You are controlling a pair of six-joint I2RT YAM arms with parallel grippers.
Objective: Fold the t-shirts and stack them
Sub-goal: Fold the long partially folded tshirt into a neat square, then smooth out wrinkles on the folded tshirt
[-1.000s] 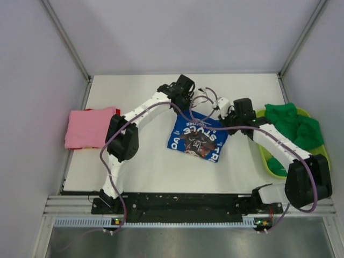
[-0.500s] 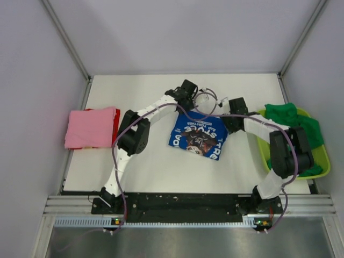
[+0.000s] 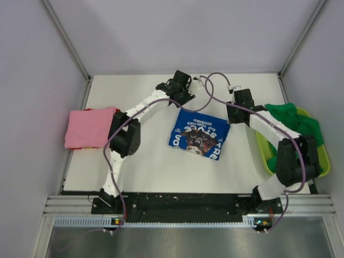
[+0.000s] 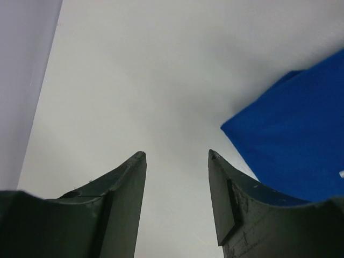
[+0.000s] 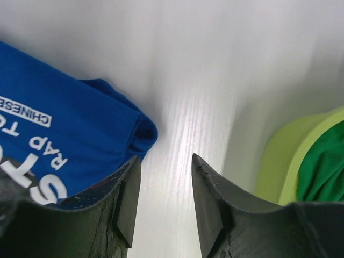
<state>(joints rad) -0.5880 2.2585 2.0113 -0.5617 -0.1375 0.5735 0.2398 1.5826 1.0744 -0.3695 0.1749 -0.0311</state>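
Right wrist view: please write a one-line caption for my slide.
Open right gripper over the white table, between the blue t-shirt and the lime basket holding a green t-shirt.

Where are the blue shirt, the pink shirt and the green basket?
blue shirt [image 3: 198,134]: overhead view, on its printed front.
pink shirt [image 3: 88,128]: overhead view, middle of the folded cloth.
green basket [image 5: 277,161]: right wrist view, on its pale rim.
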